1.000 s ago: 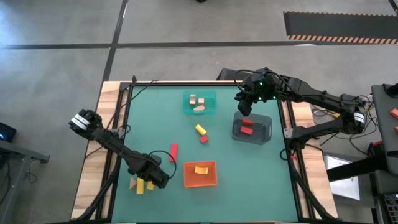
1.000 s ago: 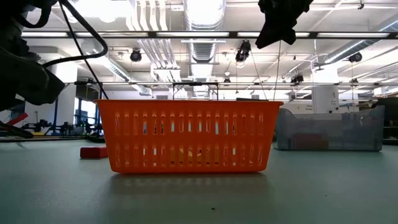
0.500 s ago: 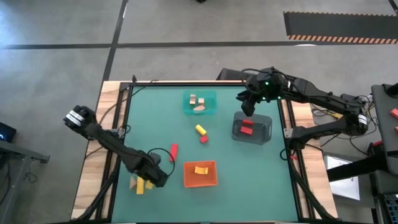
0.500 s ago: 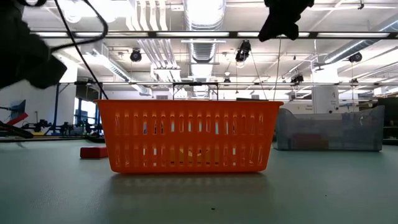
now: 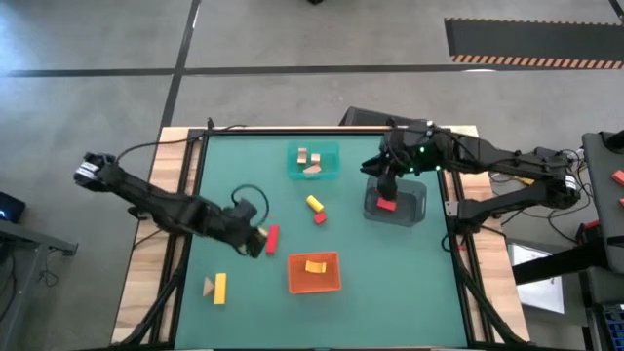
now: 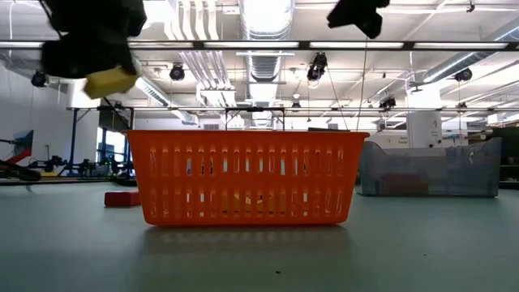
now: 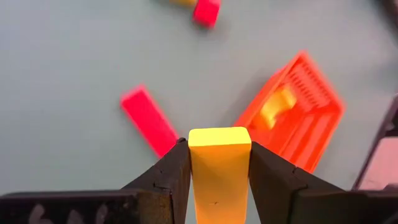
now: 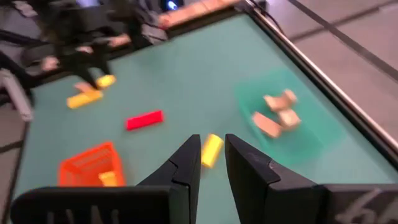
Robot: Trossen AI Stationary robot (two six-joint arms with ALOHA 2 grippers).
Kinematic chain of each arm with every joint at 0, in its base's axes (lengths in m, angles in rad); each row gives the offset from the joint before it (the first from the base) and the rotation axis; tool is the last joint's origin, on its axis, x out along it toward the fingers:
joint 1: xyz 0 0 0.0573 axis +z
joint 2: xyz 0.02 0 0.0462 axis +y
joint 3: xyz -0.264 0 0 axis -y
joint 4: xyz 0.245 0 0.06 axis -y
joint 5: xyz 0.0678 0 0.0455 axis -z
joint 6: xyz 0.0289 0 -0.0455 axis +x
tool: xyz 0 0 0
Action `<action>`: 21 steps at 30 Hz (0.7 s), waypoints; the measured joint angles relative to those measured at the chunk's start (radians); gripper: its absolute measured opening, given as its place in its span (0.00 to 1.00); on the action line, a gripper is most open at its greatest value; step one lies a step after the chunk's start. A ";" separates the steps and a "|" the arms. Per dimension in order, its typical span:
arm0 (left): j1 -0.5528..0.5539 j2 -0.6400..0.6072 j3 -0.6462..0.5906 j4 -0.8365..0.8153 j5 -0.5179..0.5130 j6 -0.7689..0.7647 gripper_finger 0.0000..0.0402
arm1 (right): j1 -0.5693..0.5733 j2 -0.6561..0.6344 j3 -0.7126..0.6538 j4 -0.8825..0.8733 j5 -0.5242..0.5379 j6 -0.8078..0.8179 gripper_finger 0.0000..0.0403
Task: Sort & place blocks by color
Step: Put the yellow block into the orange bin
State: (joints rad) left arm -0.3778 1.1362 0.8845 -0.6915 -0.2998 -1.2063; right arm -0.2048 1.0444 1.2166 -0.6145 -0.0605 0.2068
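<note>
My left gripper (image 5: pixel 255 239) hangs above the table beside the red bar (image 5: pixel 272 237), shut on a yellow block (image 7: pixel 219 162) that also shows in the low view (image 6: pixel 109 81). My right gripper (image 5: pixel 385 185) hovers over the grey tray (image 5: pixel 409 210), which holds red blocks (image 5: pixel 387 204), and is narrowly open (image 8: pixel 213 163) and empty. The orange tray (image 5: pixel 313 273) holds a yellow piece. The teal tray (image 5: pixel 313 162) holds tan pieces. A yellow block (image 5: pixel 314 203) and a red cube (image 5: pixel 319 217) lie flat mid-table. A yellow bar (image 5: pixel 220 287) and a tan wedge (image 5: pixel 208 286) lie near the left edge. My left gripper pinches the yellow block between its two fingers, one finger (image 7: pixel 168 177) on each long side face (image 7: pixel 194 163). The block's free end (image 7: pixel 219 135) sticks out past the fingertips. It hangs lifted clear of the table, under the gripper.
The orange tray (image 6: pixel 247 177) stands in the table's near middle, just right of my left gripper. The red bar (image 7: pixel 149 121) lies on the mat below that gripper. A cable loop (image 5: pixel 244 198) rides on the left arm. Bare mat lies in the near right corner (image 5: pixel 409 283).
My left gripper has risen from the near-left pile with one yellow block and swung toward the far-right, reaching the red bar. The yellow bar and the tan wedge stayed where they were. My right gripper has moved a little toward the near edge, over the grey tray.
</note>
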 joint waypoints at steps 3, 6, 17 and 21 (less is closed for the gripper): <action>0.066 -0.049 -0.003 0.081 -0.017 0.130 0.29 | 0.044 0.013 -0.024 0.092 0.000 0.005 0.16; 0.124 -0.081 -0.006 0.193 -0.029 0.270 0.29 | 0.076 0.026 -0.055 0.207 0.000 0.024 0.16; 0.274 -0.077 -0.006 0.794 -0.011 0.750 0.29 | 0.152 0.093 -0.167 0.656 -0.090 0.111 0.17; 0.302 -0.077 -0.002 0.890 0.008 0.827 0.29 | 0.153 0.118 -0.164 0.679 -0.105 0.135 0.23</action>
State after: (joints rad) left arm -0.0760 1.0595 0.8820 0.1988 -0.2916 -0.3791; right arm -0.0521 1.1622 1.0529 0.0642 -0.1650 0.3422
